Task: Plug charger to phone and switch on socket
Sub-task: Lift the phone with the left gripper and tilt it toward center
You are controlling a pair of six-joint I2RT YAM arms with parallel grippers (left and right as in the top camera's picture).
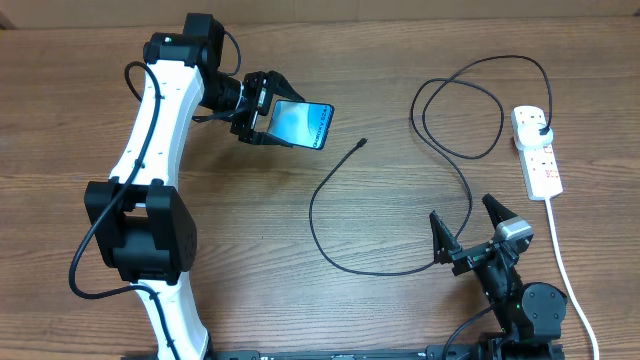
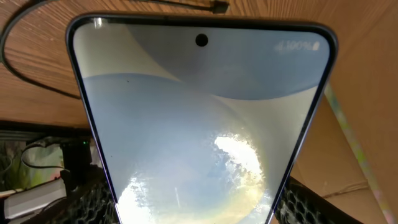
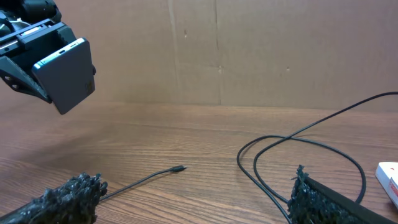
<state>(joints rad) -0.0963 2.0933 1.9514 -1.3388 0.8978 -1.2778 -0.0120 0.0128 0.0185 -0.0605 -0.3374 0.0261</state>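
My left gripper (image 1: 270, 113) is shut on the phone (image 1: 302, 123) and holds it by its two long edges, lifted above the table at the back left. In the left wrist view the lit blue-white screen of the phone (image 2: 199, 118) fills the frame, with the black fingers (image 2: 84, 202) at its lower sides. The charger (image 1: 322, 225) loops across the table, its connector tip (image 1: 362, 143) lying free to the right of the phone and its plug (image 1: 540, 125) sitting in the white socket (image 1: 537, 152). My right gripper (image 1: 468, 222) stands open and empty near the front right, and its view shows the tip (image 3: 179, 168) ahead.
The socket's thick white cord (image 1: 565, 270) runs toward the front edge beside the right arm's base. A cardboard wall (image 3: 249, 50) closes off the far side. Cable loops (image 3: 292, 149) lie just ahead of the right fingers.
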